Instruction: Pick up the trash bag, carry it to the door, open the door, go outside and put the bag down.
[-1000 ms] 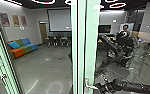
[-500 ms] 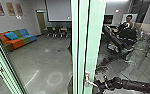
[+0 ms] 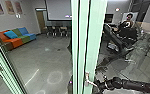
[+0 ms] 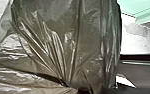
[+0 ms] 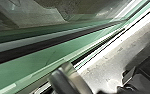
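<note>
- We have the grey-brown, crinkled plastic trash bag [image 4: 66, 37] close before our left wrist camera, its folds gathered together.
- Our head view points lower than a second ago.
- Our black right gripper [image 3: 98, 84] stays at the silver metal lever handle [image 3: 87, 80] on the pale green door frame [image 3: 94, 37].
- We cannot tell whether either gripper's jaws are open or closed.

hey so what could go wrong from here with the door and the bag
The right gripper is near the free end of the door handle, so it might slip off. The trash bag looks like thin, creased plastic, so it could tear or snag on the green door frame on the way through.
</note>
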